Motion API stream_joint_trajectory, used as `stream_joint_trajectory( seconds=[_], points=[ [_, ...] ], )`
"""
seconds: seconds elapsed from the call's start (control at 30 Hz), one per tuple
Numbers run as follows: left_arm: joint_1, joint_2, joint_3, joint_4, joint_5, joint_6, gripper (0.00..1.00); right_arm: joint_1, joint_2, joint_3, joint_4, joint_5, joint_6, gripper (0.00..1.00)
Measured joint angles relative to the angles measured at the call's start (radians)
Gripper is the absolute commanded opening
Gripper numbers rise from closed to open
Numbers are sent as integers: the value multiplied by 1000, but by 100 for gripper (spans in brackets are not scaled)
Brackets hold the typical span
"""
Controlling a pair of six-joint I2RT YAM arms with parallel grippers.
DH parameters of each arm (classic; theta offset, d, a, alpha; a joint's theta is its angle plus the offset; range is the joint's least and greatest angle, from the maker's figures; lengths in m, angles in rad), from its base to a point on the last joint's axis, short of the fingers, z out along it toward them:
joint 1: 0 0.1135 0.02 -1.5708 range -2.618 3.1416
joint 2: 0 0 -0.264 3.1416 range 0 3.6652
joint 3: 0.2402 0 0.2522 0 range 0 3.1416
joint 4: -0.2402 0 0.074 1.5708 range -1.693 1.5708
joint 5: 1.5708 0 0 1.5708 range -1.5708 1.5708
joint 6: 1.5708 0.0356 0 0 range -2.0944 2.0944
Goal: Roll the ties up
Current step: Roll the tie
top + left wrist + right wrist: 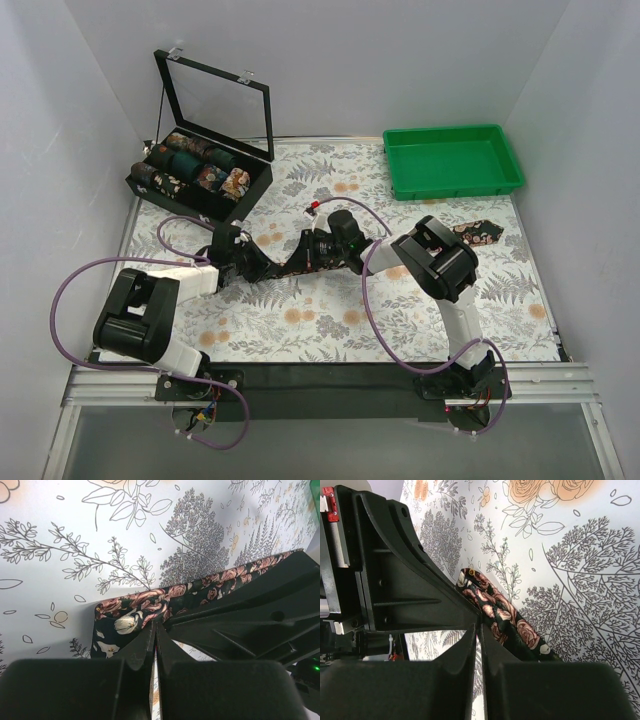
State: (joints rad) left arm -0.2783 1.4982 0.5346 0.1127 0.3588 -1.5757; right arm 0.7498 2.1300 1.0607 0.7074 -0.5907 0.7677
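The left claw [245, 262] and right claw [318, 252] meet near the middle of the cloth [330, 320]. Each is pinched tight on one tie [285, 266], a dark strip with pink roses lying along under the right claw. In the left wrist view the fingers [142, 647] are closed on the tie [130, 615] near its end, and the strip runs off toward 2 o'clock along the other claw's black body. In the right wrist view the fingers [465, 652] pinch the strip [501, 616], which runs toward 5 o'clock. A second tie [478, 232] lies flat at the table's 3 o'clock, just beside the right arm. Rolled ties [195, 165] sit in the open-lidded box [255, 190] at 10 o'clock. A green tray [455, 188] sits at 2 o'clock.
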Motion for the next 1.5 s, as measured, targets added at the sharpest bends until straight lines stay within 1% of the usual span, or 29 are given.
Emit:
stream_joint_trajectory(
  seconds=[0.3,0.53,0.63,0.67,0.7,0.73,0.77,0.8,0.83,0.9,1.0,1.07,1.2,1.3,1.4,1.5],
  points=[
    [-1,3,0,1,-2,1,1,5,6,5,2,2,2,7],
    [-6,-7,0,-20,-4,11,4,5,24,-13,31,23,13,5],
    [-6,-31,2,-55,-11,23,16,5,24,-18,40,27,15,5],
    [-6,-43,5,-74,-16,31,25,5,24,-18,41,27,14,5],
    [-6,-61,11,-109,-30,39,30,4,24,-18,41,29,14,5],
    [-6,-79,18,-132,-40,51,40,4,24,-18,41,30,13,5],
    [-6,-100,25,-158,-54,63,43,4,24,-18,41,30,12,5],
    [-4,-143,44,-209,-83,80,51,3,24,-18,41,30,10,5],
    [1,-160,60,-237,-95,97,63,3,24,-19,41,30,6,5],
    [20,-168,103,-288,-117,141,67,2,24,-19,41,29,0,5],
    [40,-130,123,-332,-111,190,68,-1,24,-19,41,26,-9,5],
    [47,-97,126,-359,-105,216,66,-3,24,-19,41,23,-14,5],
    [62,-46,147,-386,-80,260,54,-6,24,-19,41,15,-18,5],
    [72,-21,159,-390,-58,279,48,-10,24,-19,40,7,-21,5],
    [76,3,171,-389,-40,289,44,-15,24,-19,39,2,-26,5],
    [76,23,183,-389,-19,295,43,-19,24,-20,39,-6,-30,5]
  ],
)
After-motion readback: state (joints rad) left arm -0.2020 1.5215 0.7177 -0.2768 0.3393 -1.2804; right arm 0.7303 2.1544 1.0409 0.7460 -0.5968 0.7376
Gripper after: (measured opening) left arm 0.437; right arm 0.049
